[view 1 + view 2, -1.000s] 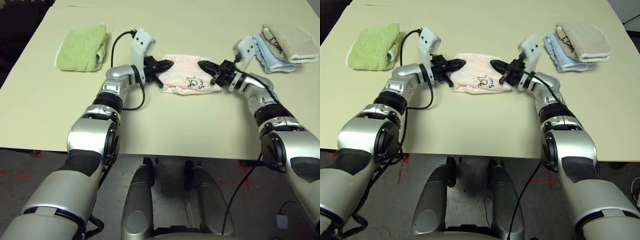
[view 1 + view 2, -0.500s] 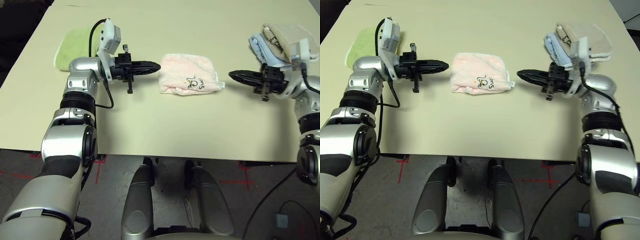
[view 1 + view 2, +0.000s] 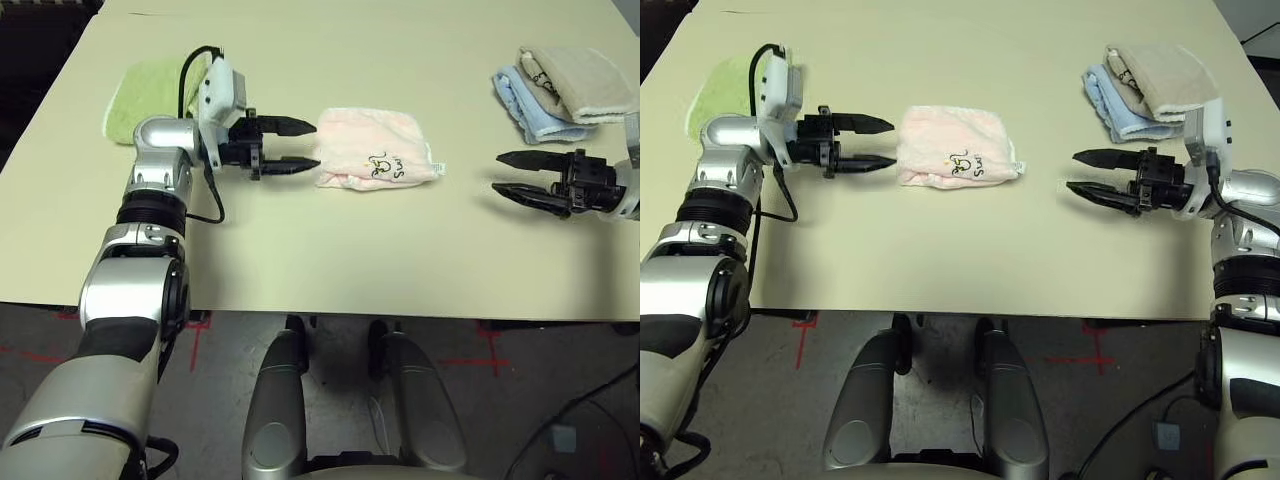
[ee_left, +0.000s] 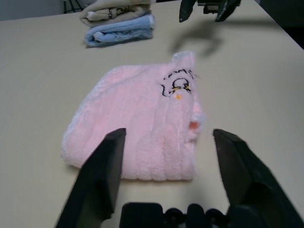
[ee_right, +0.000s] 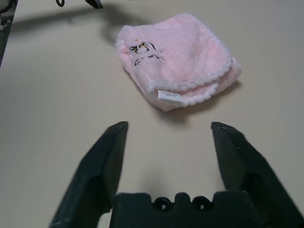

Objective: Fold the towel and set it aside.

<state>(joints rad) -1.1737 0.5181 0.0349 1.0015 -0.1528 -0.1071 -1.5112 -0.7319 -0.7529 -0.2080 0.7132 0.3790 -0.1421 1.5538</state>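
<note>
The towel lies folded into a small pale pink square in the middle of the table, its dark embroidered motif facing up and a white tag at one edge. My left gripper hovers open just left of the towel, fingertips pointing at its edge without touching. On the right side my right gripper is open as well, a clear gap away from the towel. Both wrist views look across bare table at the towel beyond empty jaws.
A lime-green folded towel lies at the back left, behind my left arm. Light-blue and beige folded towels are stacked at the back right, just beyond my right gripper. The table's front edge runs close to my body.
Both grippers have let go of the towel, drawn back to either side and opened their fingers. The towel stays folded in place.
</note>
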